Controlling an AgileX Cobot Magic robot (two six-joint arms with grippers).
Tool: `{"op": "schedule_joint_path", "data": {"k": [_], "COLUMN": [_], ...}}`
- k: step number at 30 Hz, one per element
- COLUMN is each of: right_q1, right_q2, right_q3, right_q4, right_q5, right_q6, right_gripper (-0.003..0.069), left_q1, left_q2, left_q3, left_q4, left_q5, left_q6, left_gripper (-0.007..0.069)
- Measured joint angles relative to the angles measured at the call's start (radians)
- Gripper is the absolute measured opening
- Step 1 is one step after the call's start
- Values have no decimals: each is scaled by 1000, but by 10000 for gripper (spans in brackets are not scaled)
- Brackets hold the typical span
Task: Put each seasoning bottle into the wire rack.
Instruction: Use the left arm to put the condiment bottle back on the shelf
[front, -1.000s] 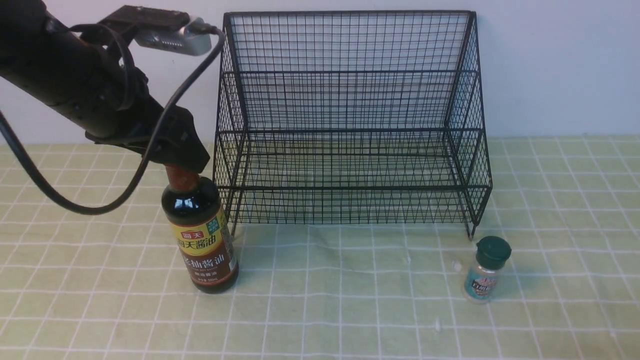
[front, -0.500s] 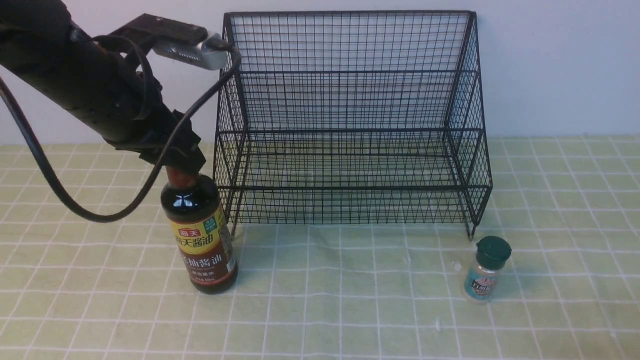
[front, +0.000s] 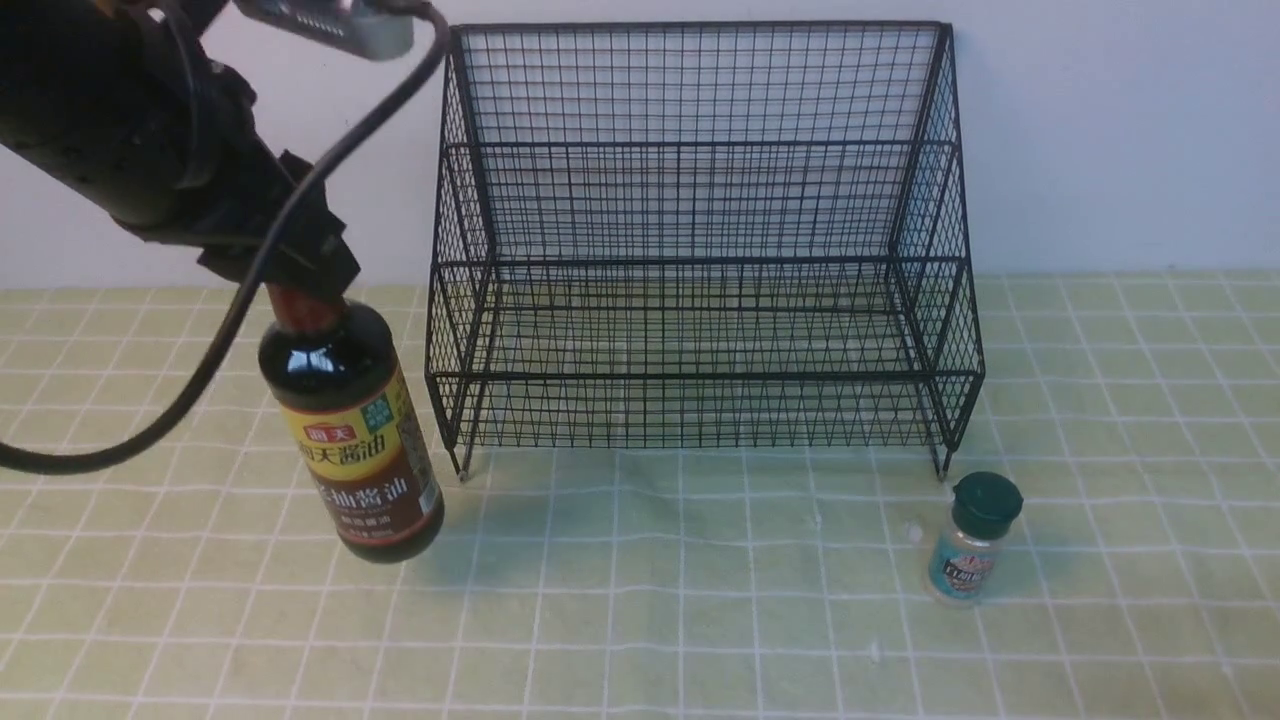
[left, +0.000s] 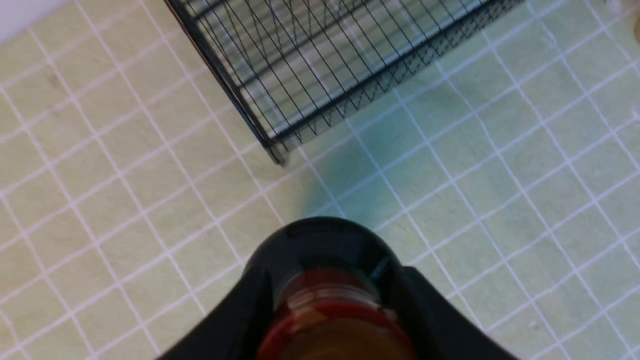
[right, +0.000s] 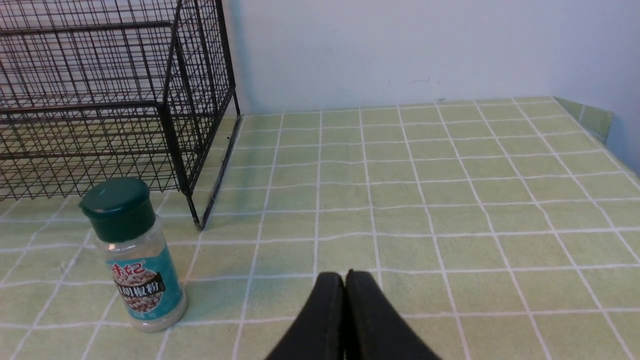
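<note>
Item one, nearest the robot: right gripper (right: 345, 287), black, its two fingers pressed flat together with nothing between them, low over the tablecloth (front: 700, 620), a pale green cloth with a white grid. Item two, just beyond it and toward the robot's left: shaker jar (front: 972, 538), small, clear, dark green cap, teal label, upright on the cloth, apart from that gripper and near the front right foot of the rack without touching it. Item three, on the robot's left side: soy-sauce bottle (front: 350, 430), tall, dark, with a yellow, red and brown label. It is outside the rack, just in front of its left front corner and apart from it, tilted so that its base leans toward the rack; the base is lifted off the cloth. Item four: left gripper (front: 298, 280), black, clamped on the reddish-brown neck of that bottle, one finger on either side as the left wrist view shows. A thick black cable (front: 200, 370) loops down from the arm. Item five, farther back: wire rack (front: 700, 250), large, black mesh, stepped shelves, tall back panel, short feet, no bottle on any shelf. Item six, farthest: plain pale wall (front: 1100, 130), directly behind the rack.
</note>
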Motion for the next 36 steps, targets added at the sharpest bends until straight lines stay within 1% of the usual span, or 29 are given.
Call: {"op": "schedule_joint_path", "data": {"k": [7, 9, 12, 14, 25, 30, 36], "right_q1": [0, 0, 0, 0, 0, 0, 0], "right_q2": [0, 0, 0, 0, 0, 0, 0], "right_q3": [0, 0, 0, 0, 0, 0, 0], "right_q4": [0, 0, 0, 0, 0, 0, 0], "right_q5": [0, 0, 0, 0, 0, 0, 0], "right_q6": [0, 0, 0, 0, 0, 0, 0], "right_gripper": [-15, -15, -15, -15, -15, -15, -15], "left_q1": [0, 0, 0, 0, 0, 0, 0], "left_q2": [-9, -9, -9, -9, 23, 77, 150], "left_q3": [-77, -104, -118, -122, -124, -124, -124], "left_q4": [-19, -45, -78, -103, -128, -159, -198], "left_q5": [6, -14, -58, -115, -353, -426, -478], "left_q6": [-14, -15, -16, -16, -16, -16, -4], "left_gripper": [273, 273, 273, 272, 271, 271, 271]}}
